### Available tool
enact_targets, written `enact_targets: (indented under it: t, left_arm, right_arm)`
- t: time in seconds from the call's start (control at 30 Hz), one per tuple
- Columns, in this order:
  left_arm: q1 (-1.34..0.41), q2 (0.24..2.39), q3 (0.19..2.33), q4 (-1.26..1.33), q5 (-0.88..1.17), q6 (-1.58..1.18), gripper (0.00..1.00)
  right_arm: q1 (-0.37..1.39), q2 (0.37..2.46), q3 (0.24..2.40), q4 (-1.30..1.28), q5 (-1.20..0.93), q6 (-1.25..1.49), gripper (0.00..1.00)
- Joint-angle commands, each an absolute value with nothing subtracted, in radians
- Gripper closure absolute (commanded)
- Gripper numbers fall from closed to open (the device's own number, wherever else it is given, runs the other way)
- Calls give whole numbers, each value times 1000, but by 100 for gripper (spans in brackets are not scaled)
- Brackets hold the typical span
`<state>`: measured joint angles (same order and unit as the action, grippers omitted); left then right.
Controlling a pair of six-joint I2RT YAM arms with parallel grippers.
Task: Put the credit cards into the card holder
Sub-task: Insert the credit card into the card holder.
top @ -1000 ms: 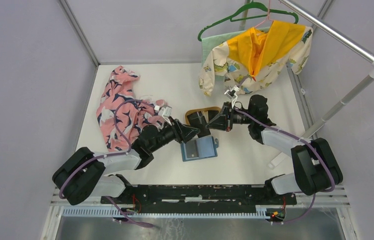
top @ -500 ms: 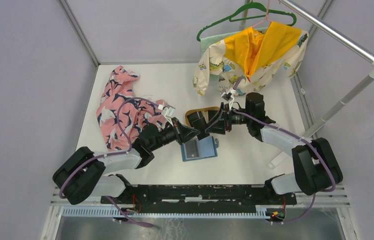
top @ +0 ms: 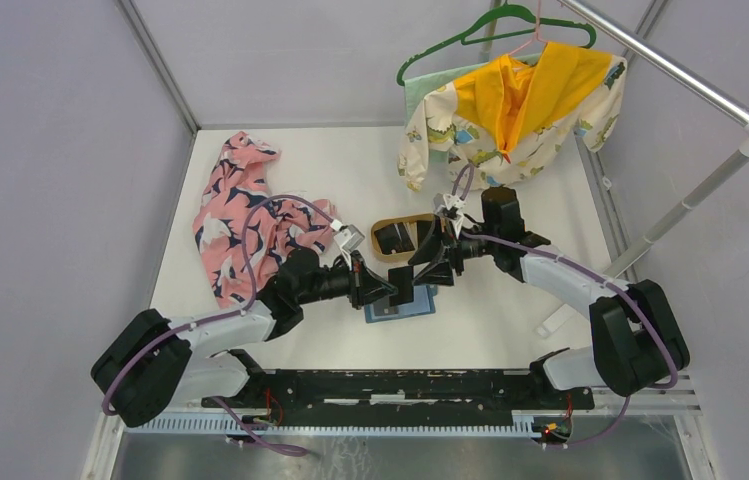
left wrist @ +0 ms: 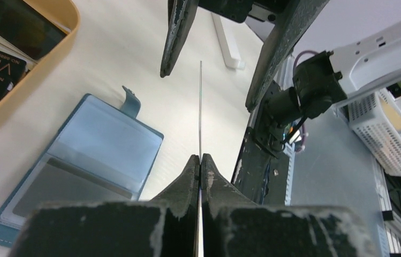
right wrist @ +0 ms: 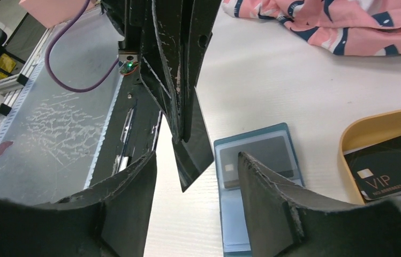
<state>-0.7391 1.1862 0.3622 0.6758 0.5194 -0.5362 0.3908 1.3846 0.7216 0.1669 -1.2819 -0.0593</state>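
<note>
Left gripper (left wrist: pixel 200 160): jaws pressed together on the near edge of a dark credit card (left wrist: pixel 200 107), seen edge-on at the centre of the left wrist view.
Right gripper (right wrist: pixel 197 158): jaws apart, one on either side of the card's far end, a gap on each side.
Held card: roughly level in the air, just above the card holder (top: pixel 400 306), mid-frame.
Card holder: teal, open flat on the worktop (top: pixel 510 300), a grey card (right wrist: pixel 257 155) in one pocket.
Tray (top: pixel 380 228): tan, just above the holder, holding dark cards (right wrist: pixel 396 168), one marked VIP.
Pink cloth (top: pixel 240 215): crumpled at left.
</note>
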Motion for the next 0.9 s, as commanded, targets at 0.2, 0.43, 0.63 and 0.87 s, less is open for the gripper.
enact_targets:
  t: [0.2,0.43,0.63,0.87]
  left_arm:
    - [-741,1196,436,587,602,-414,98]
    - [-743,1198,445,572,612,-410,98]
    - [-742,1158,449,491,473,-428,70]
    - [-743,1020,421,265,136,-489,53]
  right_arm:
    - [419,1374,768,47,-1323,-207,56]
    - [432,1375,775,43,-1348,-210,88]
    - [426,1347,775,12,-1286,-219,100]
    - [332,1357,677,136,-1156,-18,100]
